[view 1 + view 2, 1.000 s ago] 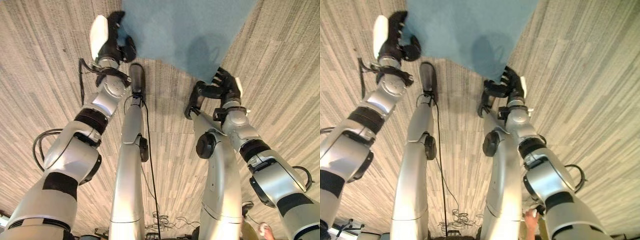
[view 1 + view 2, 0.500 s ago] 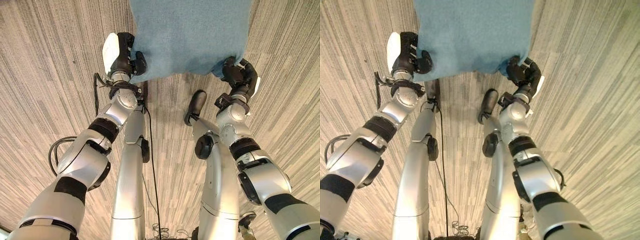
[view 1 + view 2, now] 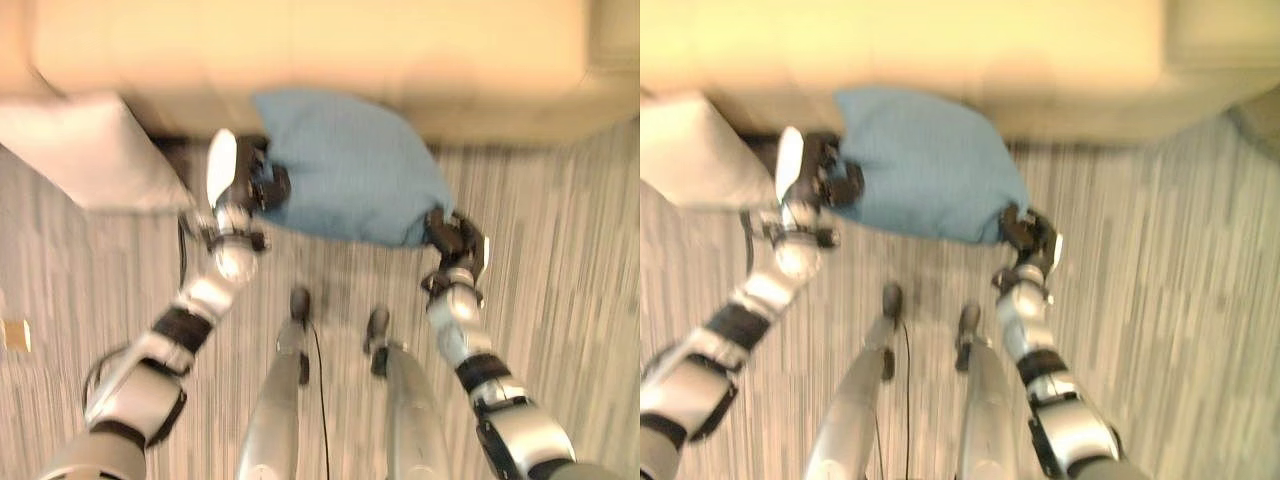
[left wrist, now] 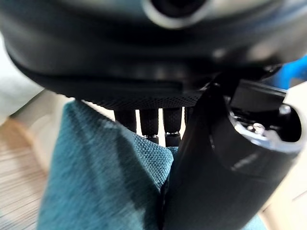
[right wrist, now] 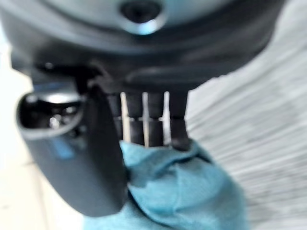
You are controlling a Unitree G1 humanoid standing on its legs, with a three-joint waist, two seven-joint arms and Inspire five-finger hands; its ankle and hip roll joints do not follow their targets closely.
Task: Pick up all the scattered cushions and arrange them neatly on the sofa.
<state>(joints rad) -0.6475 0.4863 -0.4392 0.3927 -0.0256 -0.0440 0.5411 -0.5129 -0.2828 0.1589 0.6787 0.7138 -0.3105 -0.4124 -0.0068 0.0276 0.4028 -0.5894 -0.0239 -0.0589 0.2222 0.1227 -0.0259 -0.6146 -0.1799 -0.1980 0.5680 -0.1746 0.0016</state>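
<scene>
I hold a teal-blue cushion (image 3: 350, 165) up between both hands, just in front of the cream sofa (image 3: 320, 50). My left hand (image 3: 245, 180) pinches the cushion's left edge (image 4: 105, 163), thumb and fingers closed on the fabric. My right hand (image 3: 455, 238) grips the cushion's lower right corner (image 5: 177, 191), fingers curled into the cloth. A white cushion (image 3: 90, 150) lies on the floor at the left, against the sofa's base.
The sofa's front edge (image 3: 1040, 120) runs across the top of the eye views, with its seat beyond. Striped grey carpet (image 3: 560, 280) lies to the right and below. A small tan object (image 3: 12, 335) sits on the floor at the far left.
The head camera has tilted up, bringing the sofa and a white cushion into view. Both hands still hold the teal cushion, now raised in front of the sofa.
</scene>
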